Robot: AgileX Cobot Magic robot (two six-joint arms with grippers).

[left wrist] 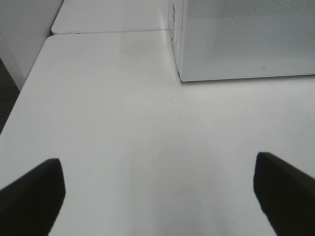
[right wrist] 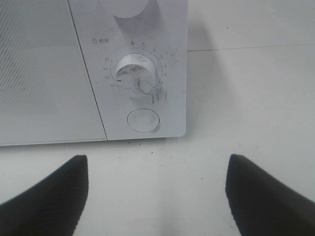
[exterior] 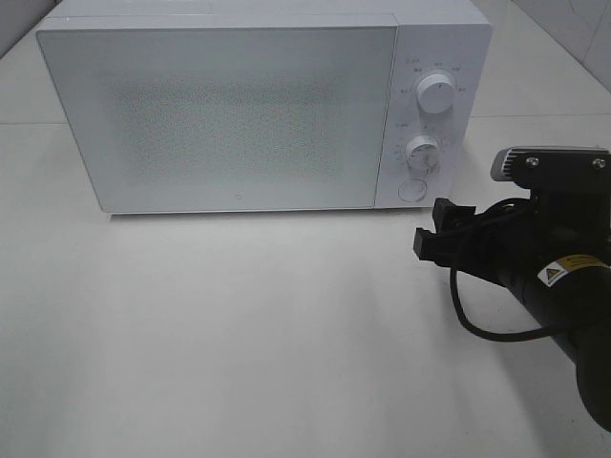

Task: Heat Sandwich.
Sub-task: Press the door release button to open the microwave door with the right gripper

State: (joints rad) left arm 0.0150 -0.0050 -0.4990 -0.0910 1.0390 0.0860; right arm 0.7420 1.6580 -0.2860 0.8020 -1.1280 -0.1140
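The sandwich is out of view in every frame. A white microwave [exterior: 220, 105] stands at the back of the table with its door shut. My right gripper [exterior: 430, 227] hovers just in front of the control panel. It is open and empty, and its fingers [right wrist: 49, 196] frame the round door button [right wrist: 143, 120] below the lower dial [right wrist: 137, 76]. My left gripper [left wrist: 157, 196] does not show in the exterior high view. In the left wrist view it is wide open over bare table, with the microwave's near left corner [left wrist: 182, 73] ahead of it.
An upper dial [exterior: 436, 93] sits above the lower dial [exterior: 421, 150] on the panel. A black cable [exterior: 477, 320] loops under the right arm. The white table [exterior: 239, 334] stretches in front of the microwave, and its left edge [left wrist: 24, 93] drops off beside the left gripper.
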